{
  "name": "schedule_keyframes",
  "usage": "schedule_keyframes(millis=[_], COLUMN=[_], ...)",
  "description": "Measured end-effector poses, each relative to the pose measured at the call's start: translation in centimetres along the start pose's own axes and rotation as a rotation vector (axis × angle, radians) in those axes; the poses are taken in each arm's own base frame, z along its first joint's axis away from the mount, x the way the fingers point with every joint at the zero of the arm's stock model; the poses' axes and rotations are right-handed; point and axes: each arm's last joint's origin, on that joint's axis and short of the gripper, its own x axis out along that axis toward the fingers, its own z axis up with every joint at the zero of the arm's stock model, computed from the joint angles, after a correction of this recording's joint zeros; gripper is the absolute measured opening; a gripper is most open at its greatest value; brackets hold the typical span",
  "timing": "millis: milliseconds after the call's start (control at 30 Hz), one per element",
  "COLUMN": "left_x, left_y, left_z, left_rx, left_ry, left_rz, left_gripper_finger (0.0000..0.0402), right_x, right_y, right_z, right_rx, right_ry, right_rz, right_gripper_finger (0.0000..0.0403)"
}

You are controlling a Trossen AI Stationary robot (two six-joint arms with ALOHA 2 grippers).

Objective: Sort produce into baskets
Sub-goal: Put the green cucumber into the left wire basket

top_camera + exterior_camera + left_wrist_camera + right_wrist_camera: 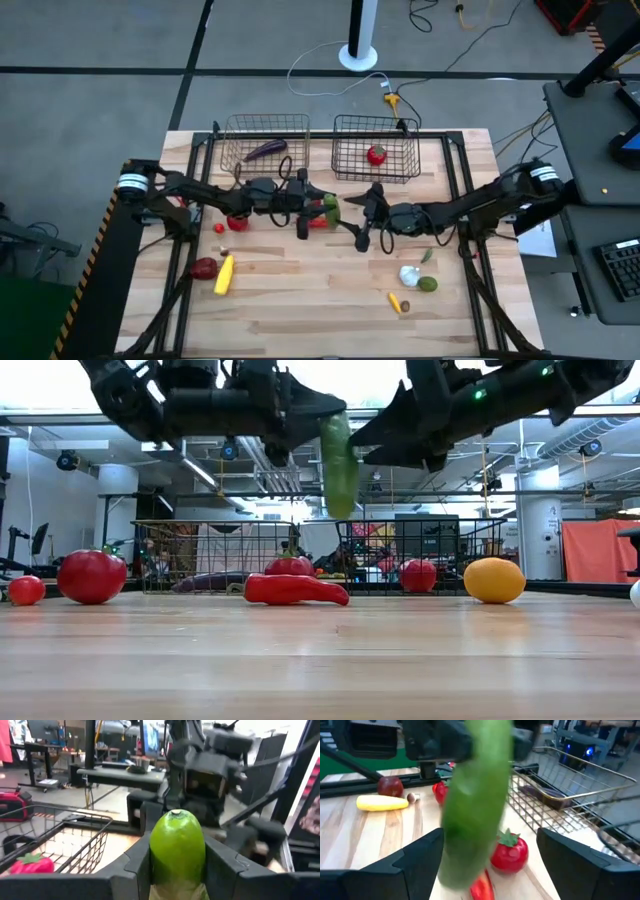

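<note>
Nearest the front edge of the table (pixel 300 320) lie a small yellow piece and a small brown piece beside it. At mid-table the left gripper (pixel 318 208) pinches the green cucumber (pixel 339 464) between its fingers (pixel 137 862) — the cucumber hangs upright, clear of the wood. The right gripper (pixel 364 222) faces it just beside, fingers (pixel 415 860) spread wide on either side of the cucumber without touching. Farther back stand two baskets — the copper basket (pixel 262 146) holds the eggplant (pixel 265 150), the grey basket (pixel 376 148) a tomato (pixel 376 154).
</note>
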Motion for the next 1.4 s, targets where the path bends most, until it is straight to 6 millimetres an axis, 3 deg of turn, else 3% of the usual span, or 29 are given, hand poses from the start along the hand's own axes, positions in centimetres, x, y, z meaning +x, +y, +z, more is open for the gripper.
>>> schedule_keyframes(millis=[233,433,667,900,1167,1400], left_x=[-3.5,-6.4,-8.2,-8.6,-8.5,-7.5], left_y=[1.2,3.2,6.4,10.0,14.5,16.4], left_z=[4.3,7.6,9.6,11.3,10.0,7.0], left_rx=[0.153,0.265,0.332,0.415,0.412,0.375], left_ry=[0.095,0.196,0.379,0.533,0.719,0.855], left_rz=[0.171,0.315,0.471,0.623,0.703,0.652], left_gripper_finger=[0.0118,0.0118,0.0118,0.0118,0.0118,0.0118], right_x=[-2.0,-2.5,-2.4,-2.4,-2.4,-2.4], right_y=[-0.8,-1.0,-1.0,-1.0,-1.0,-1.0], right_z=[1.8,2.3,2.0,1.9,1.9,1.9], right_rx=[0.029,0.03,0.019,0.017,0.016,0.015], right_ry=[0.003,-0.007,0.01,0.011,0.011,0.012], right_rz=[0.0,0.001,-0.001,-0.001,-0.001,-0.001], right_gripper_finger=[0.032,0.0312,0.0311,0.031,0.031,0.0311])
